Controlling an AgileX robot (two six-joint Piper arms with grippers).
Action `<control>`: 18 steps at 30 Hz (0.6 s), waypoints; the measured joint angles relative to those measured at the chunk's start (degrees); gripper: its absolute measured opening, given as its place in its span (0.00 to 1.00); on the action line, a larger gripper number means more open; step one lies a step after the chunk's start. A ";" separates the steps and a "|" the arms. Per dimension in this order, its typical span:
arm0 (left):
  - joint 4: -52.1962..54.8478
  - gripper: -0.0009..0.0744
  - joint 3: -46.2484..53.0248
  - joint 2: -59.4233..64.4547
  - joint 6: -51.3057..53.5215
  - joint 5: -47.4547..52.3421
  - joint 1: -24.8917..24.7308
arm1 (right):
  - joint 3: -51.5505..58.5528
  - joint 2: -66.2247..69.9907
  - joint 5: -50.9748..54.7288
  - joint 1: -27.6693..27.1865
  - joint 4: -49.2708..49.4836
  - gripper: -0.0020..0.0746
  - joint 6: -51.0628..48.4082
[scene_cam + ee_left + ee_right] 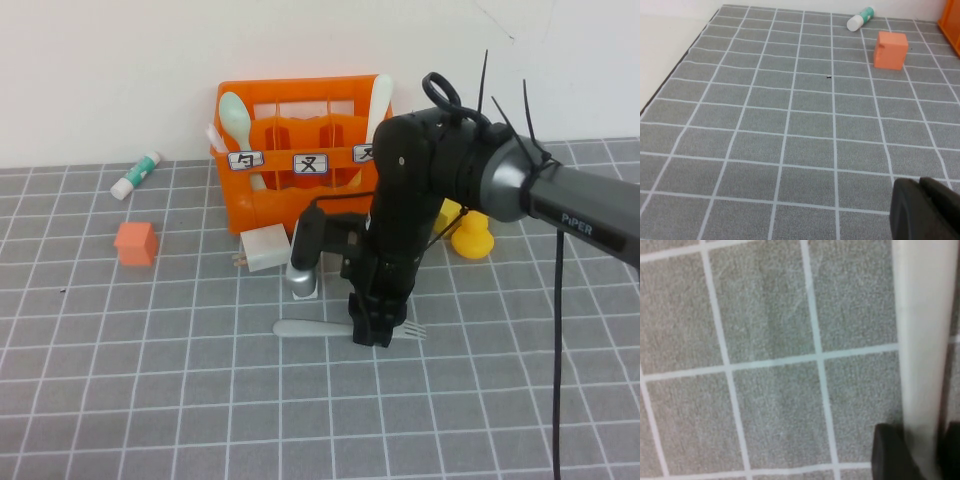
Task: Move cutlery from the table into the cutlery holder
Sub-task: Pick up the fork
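Note:
The light grey fork [305, 327] lies flat on the grey tiled mat in front of the orange cutlery holder [300, 195]. My right gripper [372, 335] is down on the fork's middle, with its tines [415, 331] sticking out on the right. In the right wrist view the fork's pale handle [920, 340] runs between the two black fingers of the right gripper [917, 455], which are still part open. My left gripper [922, 210] shows only in the left wrist view. It is shut and empty over bare mat, far from the holder.
A mint-green spoon [235, 115] and a white utensil [380, 100] stand in the holder. A white block [263, 248] sits just in front of it. A yellow duck [470, 232] is at the right, an orange cube [135, 243] and a white-green tube [135, 175] at the left.

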 joint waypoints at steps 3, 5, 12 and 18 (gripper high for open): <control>0.00 0.01 0.00 0.00 0.00 0.00 0.00 | 0.00 -0.07 0.36 0.84 -1.09 0.32 0.57; 0.00 0.01 0.00 0.00 0.00 0.00 0.00 | 0.00 -0.22 0.89 1.45 -1.93 0.32 0.06; 0.00 0.01 0.00 0.00 0.00 0.00 0.00 | -2.17 -0.12 2.43 5.60 -5.96 0.32 -2.32; 0.00 0.01 0.00 0.00 0.00 0.00 0.00 | -3.07 -0.12 0.25 6.74 -6.05 0.41 -0.60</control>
